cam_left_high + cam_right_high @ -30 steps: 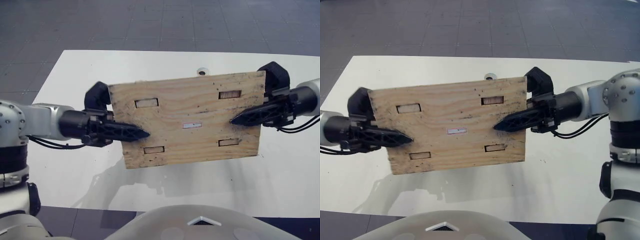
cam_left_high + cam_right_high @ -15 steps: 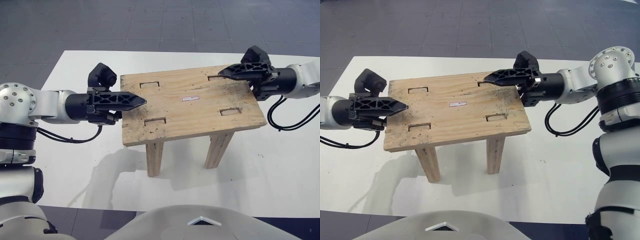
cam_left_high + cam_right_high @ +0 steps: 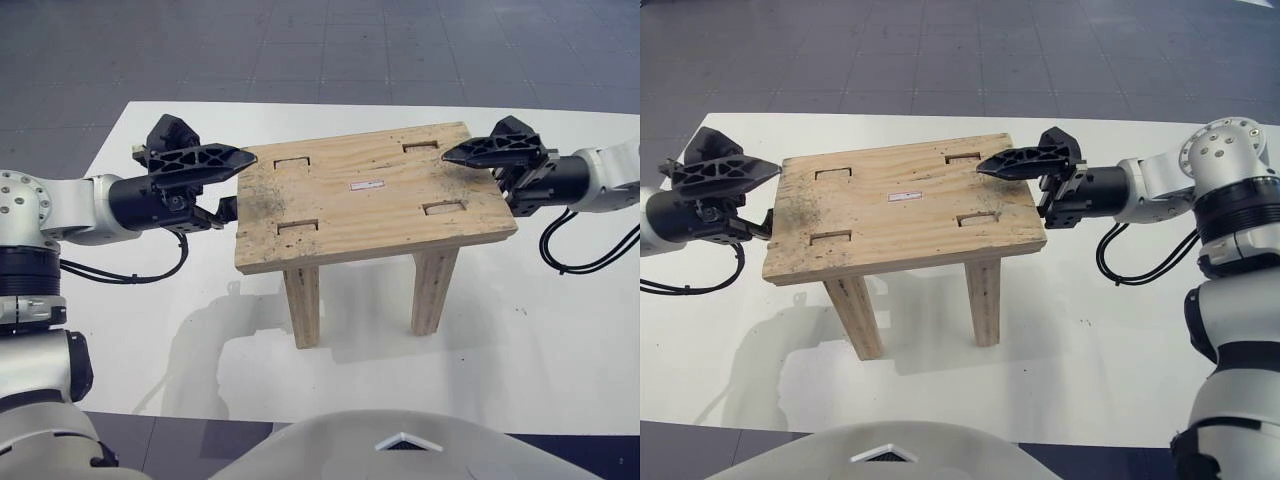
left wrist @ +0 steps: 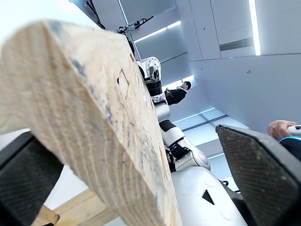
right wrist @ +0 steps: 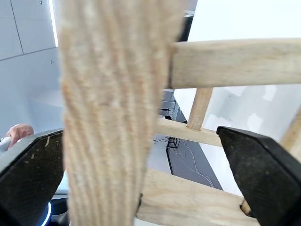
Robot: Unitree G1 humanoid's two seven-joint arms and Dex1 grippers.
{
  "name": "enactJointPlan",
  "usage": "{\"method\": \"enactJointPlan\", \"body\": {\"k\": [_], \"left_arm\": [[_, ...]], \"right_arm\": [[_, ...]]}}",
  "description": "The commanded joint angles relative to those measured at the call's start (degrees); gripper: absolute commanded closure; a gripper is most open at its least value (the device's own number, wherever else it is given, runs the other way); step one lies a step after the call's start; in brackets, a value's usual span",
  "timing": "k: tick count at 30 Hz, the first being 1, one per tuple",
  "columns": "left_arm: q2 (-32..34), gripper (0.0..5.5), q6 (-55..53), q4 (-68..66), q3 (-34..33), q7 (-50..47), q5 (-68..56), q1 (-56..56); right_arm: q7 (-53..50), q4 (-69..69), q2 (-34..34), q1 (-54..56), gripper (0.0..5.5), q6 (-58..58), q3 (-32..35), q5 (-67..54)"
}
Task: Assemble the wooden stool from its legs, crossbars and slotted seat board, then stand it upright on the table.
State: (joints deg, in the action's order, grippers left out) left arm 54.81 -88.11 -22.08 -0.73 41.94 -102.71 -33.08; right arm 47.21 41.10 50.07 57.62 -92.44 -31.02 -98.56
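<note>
The wooden stool stands upright on the white table, its slotted seat board on top and two front legs facing me. My left gripper is open at the seat's left edge, one finger above the board and one below. In the left wrist view the board edge lies between the spread fingers. My right gripper is open at the seat's right edge. The right wrist view looks along that edge, with crossbars beneath the seat.
The table's far edge lies just behind the stool, with dark tiled floor beyond. Bare tabletop stretches in front of the stool and to both sides under the arms.
The stool, held up with its seat facing me a second ago, has been turned upright and set on its legs. Both grippers have opened and drawn back to the seat's edges.
</note>
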Motion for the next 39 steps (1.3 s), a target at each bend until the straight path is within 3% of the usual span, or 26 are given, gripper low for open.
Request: {"method": "enactJointPlan", "body": {"k": [1, 7, 14, 18, 26, 32, 39], "left_arm": [[0.52, 0.02, -2.31, 0.47, -2.87, 1.57, 2.42, 0.74], [4.24, 0.02, -3.53, -0.04, -10.14, 5.49, 0.92, 0.14], [4.76, 0.02, 1.08, 1.88, -19.21, 0.85, 0.49, 3.27], [1.74, 0.02, 1.41, 6.14, -17.05, -3.41, 2.06, 7.54], [-1.1, 0.02, 4.86, 8.63, -11.63, -3.58, 20.11, 10.58], [-4.02, 0.02, 7.76, 3.41, -6.21, 3.76, 30.28, 2.43], [-13.7, 0.02, 7.85, -1.73, -2.45, 8.23, 36.93, -10.21]], "right_arm": [[0.99, -0.2, 0.81, -0.59, 0.0, -0.05, 1.99, 3.27], [7.62, -1.59, 4.92, -1.13, 0.0, -0.05, 4.94, 10.05], [15.38, -2.46, 6.59, -2.33, 0.0, -0.03, 9.46, 20.37], [17.29, -3.16, 5.35, -2.48, 0.0, -0.03, 11.77, 24.11], [19.17, -6.19, 4.33, -3.49, 0.0, -0.05, 13.38, 26.51], [19.62, -7.93, 3.43, -5.0, 0.0, -0.05, 13.25, 26.96], [19.29, -8.05, 1.81, -4.94, 0.0, -0.05, 13.26, 27.28]]}}
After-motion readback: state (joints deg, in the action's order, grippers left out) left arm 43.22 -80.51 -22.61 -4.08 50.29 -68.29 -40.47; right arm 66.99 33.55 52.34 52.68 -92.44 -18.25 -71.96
